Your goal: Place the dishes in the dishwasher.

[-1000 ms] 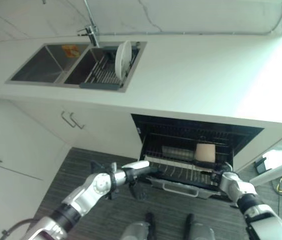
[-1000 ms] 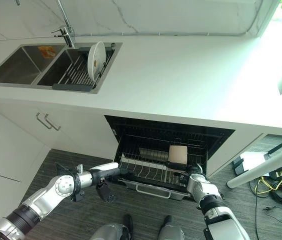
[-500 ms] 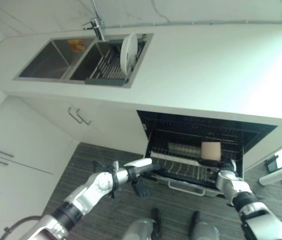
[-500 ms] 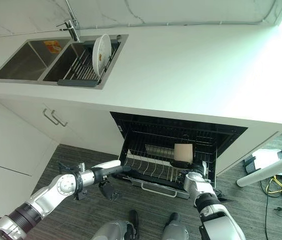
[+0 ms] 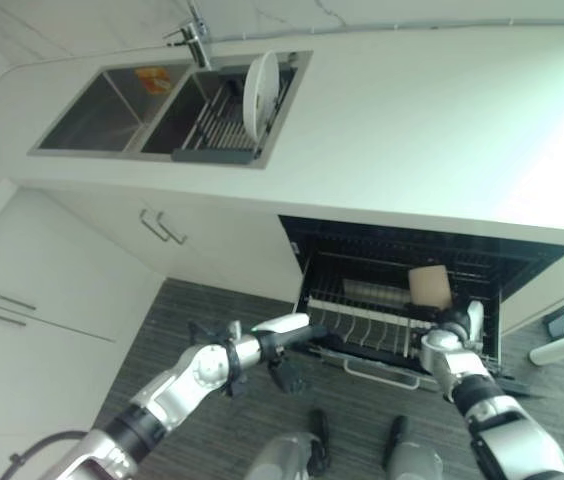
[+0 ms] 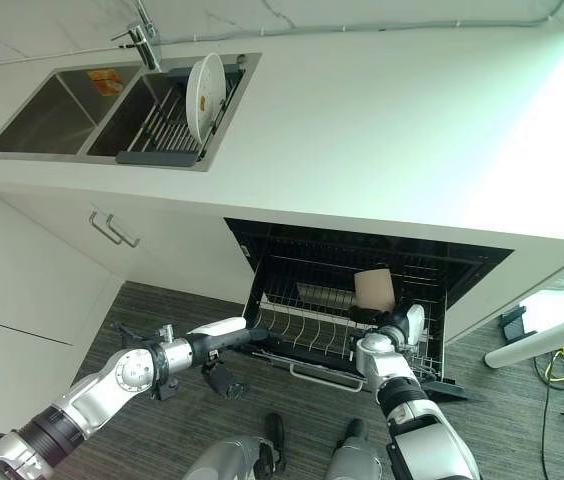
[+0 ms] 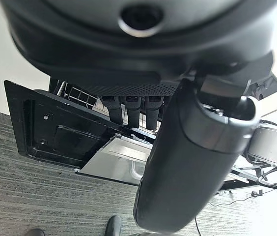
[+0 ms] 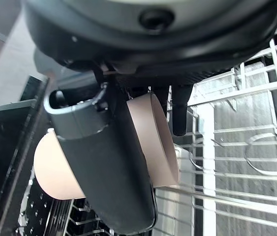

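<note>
both hands are at the open dishwasher. the right hand is open at a beige cup, its thumb and straight fingers spread apart; the cup rests tilted on the wire rack, in its right part. the left hand reaches to the rack's front left corner, its straight fingers laid on the rack edge, thumb apart. up in the sink, a white plate stands upright in a drying rack.
</note>
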Motion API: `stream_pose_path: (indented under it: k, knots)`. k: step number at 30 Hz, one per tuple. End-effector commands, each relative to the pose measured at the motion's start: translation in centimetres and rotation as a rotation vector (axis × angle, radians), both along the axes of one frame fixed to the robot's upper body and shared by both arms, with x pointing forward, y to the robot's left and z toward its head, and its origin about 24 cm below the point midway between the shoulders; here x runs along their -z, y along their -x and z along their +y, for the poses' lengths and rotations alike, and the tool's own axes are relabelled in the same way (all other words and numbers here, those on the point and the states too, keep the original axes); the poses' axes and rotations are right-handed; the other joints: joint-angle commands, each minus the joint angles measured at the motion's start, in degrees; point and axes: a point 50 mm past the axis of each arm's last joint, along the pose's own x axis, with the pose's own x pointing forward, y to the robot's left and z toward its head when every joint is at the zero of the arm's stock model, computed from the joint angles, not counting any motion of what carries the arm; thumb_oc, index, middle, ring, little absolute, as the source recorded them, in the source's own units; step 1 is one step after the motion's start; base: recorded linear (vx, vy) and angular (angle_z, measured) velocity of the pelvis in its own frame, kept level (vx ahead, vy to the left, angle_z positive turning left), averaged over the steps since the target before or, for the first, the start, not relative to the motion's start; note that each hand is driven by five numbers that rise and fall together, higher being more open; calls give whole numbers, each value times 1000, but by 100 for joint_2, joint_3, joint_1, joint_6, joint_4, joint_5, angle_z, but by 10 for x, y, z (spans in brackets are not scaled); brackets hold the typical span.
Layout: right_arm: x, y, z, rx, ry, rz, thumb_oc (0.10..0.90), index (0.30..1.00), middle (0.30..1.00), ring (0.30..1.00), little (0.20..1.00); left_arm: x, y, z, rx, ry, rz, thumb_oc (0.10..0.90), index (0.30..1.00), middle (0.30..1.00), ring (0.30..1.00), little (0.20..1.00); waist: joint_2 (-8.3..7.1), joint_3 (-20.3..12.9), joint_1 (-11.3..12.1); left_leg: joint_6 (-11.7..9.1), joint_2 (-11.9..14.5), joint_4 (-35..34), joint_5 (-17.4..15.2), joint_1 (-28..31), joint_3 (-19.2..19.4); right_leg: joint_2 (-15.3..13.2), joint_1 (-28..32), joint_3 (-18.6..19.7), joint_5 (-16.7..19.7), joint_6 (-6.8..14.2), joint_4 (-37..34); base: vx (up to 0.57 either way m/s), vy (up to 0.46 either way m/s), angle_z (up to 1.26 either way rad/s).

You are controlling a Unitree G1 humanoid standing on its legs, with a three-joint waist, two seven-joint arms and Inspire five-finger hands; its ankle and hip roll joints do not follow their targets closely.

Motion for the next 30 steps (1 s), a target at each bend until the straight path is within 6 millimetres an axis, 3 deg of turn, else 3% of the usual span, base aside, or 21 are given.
stream_pose_path:
  k: [1,4,10,26,30]
  knots:
    - [-48,-7,-45,207,263,-179,800,900,900,900,900,-22,-1,-10,39,97,-81,800,900,900,900,900,-113,-145,-20,-276,266,440,-559,-236,-81,-238,342,219,-302,487,-147,0,0,0]
    - [-52,3,-56,372,407,-147,800,900,900,900,900,-21,1,-11,43,101,-77,800,900,900,900,900,-73,-152,-3,-259,243,440,-574,-248,-100,-236,337,220,-310,496,-147,0,0,0]
    - [-51,4,-59,381,471,-108,800,900,900,900,900,-20,6,-12,64,106,-75,800,900,900,900,900,-20,-160,61,-233,198,440,-576,-270,-128,-239,340,201,-319,484,-147,-1,3,-2]
    - [-33,3,-43,302,342,-65,800,900,900,900,900,-20,5,-9,59,94,-77,800,900,900,900,900,-74,-136,83,-226,223,440,-568,-279,-123,-228,336,153,-304,472,-147,0,0,0]
    - [-42,-4,-37,213,382,-132,800,900,900,900,900,-19,4,-9,55,88,-78,800,900,900,900,900,-104,-123,67,-224,232,440,-573,-273,-121,-220,331,159,-301,472,-147,0,0,0]
